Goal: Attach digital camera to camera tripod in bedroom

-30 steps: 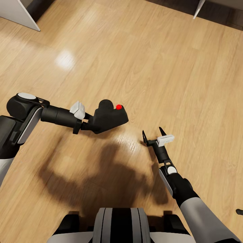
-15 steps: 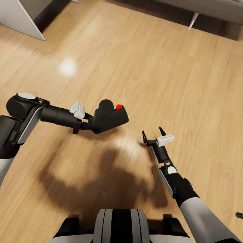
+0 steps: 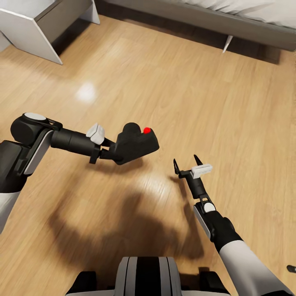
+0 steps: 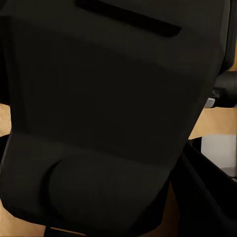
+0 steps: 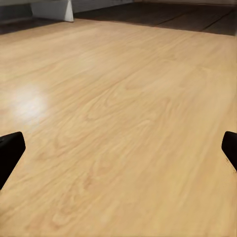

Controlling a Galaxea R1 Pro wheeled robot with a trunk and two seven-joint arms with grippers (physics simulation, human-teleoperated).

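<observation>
The digital camera [image 3: 135,144], a chunky matte black body with a bright red button on top, hangs above the wood floor at centre left in the head view. My left gripper [image 3: 112,151] is shut on the digital camera, whose dark body [image 4: 108,113] crowds the left wrist view. My right gripper [image 3: 187,162] stands open at right of centre, nothing between its fingers; its two black fingertips [image 5: 11,150] frame bare plank floor. The camera tripod is out of view but for a small black tip, likely its foot, at the lower right edge of the head view.
A grey bed frame [image 3: 205,18] with a pale leg [image 3: 227,42] runs along the far edge. A white piece of furniture [image 3: 39,28] stands at far left. Light wood floor [image 3: 172,94] spreads between them and me.
The whole head view has shifted, bringing the bed and the white furniture further into the picture: the camera moved. Both arms keep their pose, the left still shut on the digital camera.
</observation>
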